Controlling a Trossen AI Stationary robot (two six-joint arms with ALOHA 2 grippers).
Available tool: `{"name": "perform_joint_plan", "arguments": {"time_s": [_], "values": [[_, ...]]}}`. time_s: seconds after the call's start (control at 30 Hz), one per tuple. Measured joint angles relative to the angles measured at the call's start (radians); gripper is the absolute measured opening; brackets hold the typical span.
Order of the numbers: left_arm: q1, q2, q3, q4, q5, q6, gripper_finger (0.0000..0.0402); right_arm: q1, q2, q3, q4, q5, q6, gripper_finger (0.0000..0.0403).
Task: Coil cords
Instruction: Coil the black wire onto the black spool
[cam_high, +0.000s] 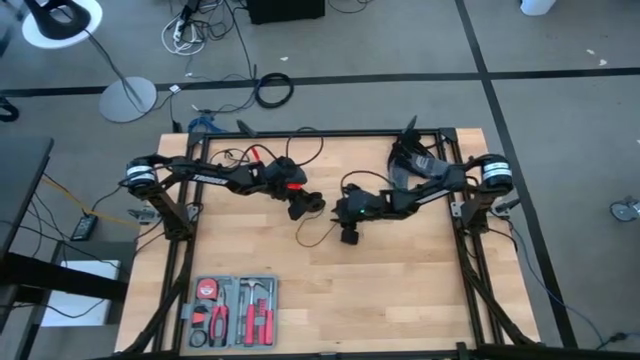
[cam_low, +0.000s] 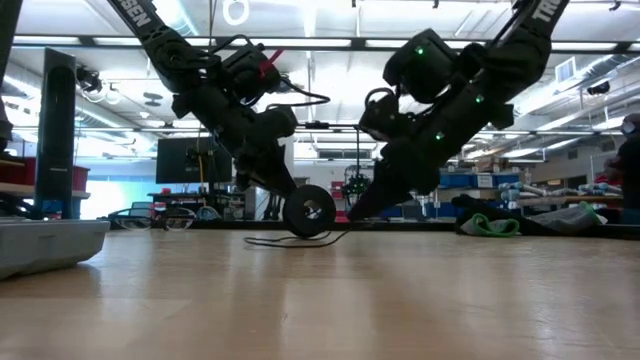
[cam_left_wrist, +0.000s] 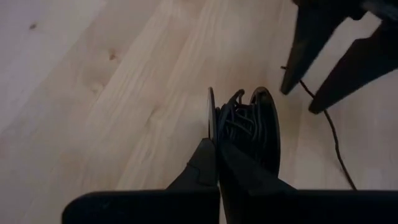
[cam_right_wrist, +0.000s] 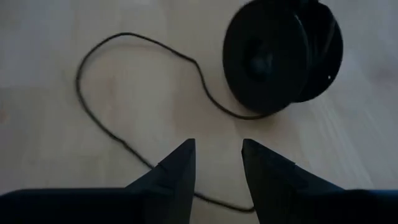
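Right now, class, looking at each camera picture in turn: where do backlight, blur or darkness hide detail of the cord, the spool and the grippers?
Low view: bright ceiling lights leave both arms and the spool as silhouettes. Left wrist view: the left gripper is a dark blurred shape pinching the spool's rim. Right wrist view: the right gripper is blurred, while the cord on the table reads clearly. High view: evenly lit, but the cord is barely visible.

Thin black cord (cam_right_wrist: 106, 118) mostly wound on black round spool (cam_right_wrist: 280, 56), spool on edge at tabletop centre; my view shows loose loop trailing beside it.
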Motion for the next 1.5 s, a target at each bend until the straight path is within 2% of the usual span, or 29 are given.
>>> {"name": "perform_joint_plan", "arguments": {"time_s": [0.3, 0.53, 0.67, 1.5], "values": [[0.0, 0.0, 0.001, 0.001, 0.0, -0.001, 0.0, 0.016, 0.005, 0.019, -0.021, 0.029, 0.027, 0.0128], [0.0, -0.001, 0.001, 0.06, 0.0, -0.023, 0.0, 0.015, 0.005, 0.019, -0.025, 0.029, 0.244, 0.0123], [0.0, -0.001, 0.001, 0.122, 0.0, -0.026, 0.0, 0.005, 0.005, 0.019, -0.026, 0.03, 0.309, 0.0123], [0.0, -0.001, 0.001, 0.12, 0.0, -0.048, 0.0, 0.002, 0.005, 0.019, 0.003, 0.03, 0.314, 0.0122]]}}
